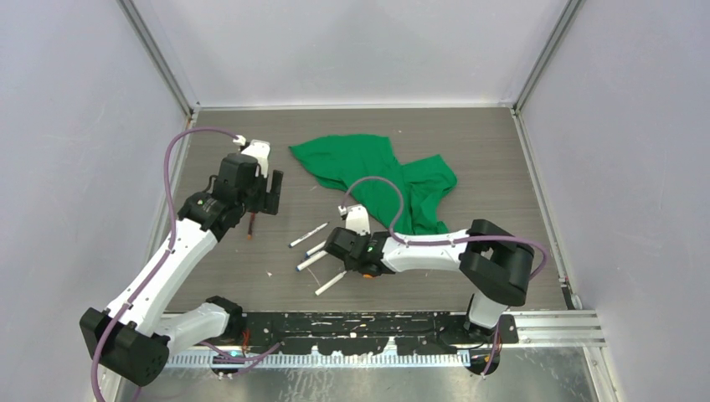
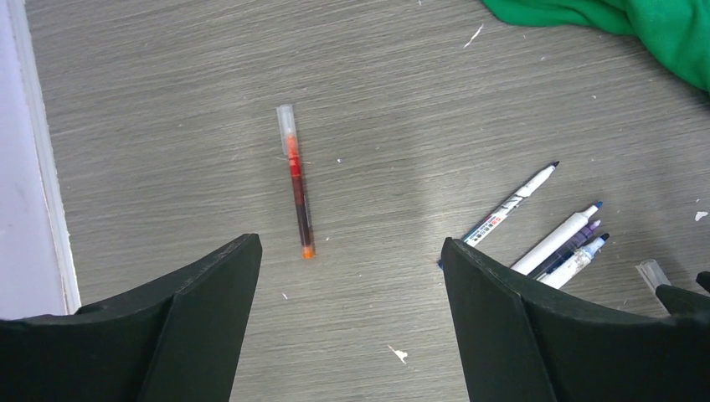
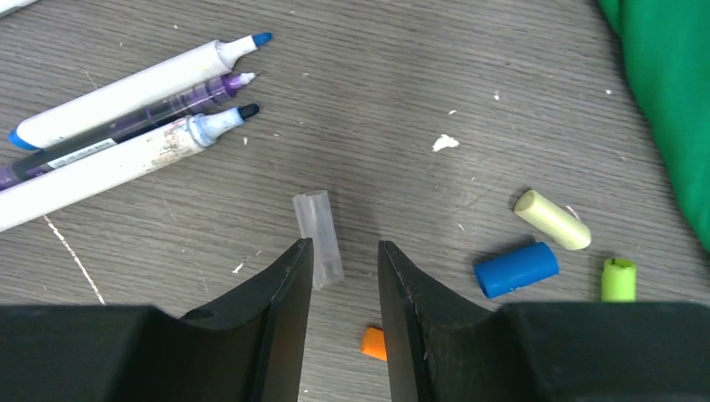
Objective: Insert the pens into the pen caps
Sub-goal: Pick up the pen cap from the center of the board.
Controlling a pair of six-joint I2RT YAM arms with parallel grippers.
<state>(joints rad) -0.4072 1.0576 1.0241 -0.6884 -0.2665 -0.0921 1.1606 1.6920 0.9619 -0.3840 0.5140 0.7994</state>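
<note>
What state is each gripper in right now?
Left gripper: wide open, holding nothing.
Right gripper: slightly open, holding nothing.

This is a robotics lab test cell: a grey wood-grain table [image 1: 469,142] is boxed in by plain pale panels [image 1: 75,126] set in aluminium posts [image 1: 161,59]. Two white-and-black robot arms [image 1: 167,261] are bolted to a scuffed metal rail [image 1: 553,327] at its near edge, and purple cables [image 1: 168,197] loop along them.
</note>
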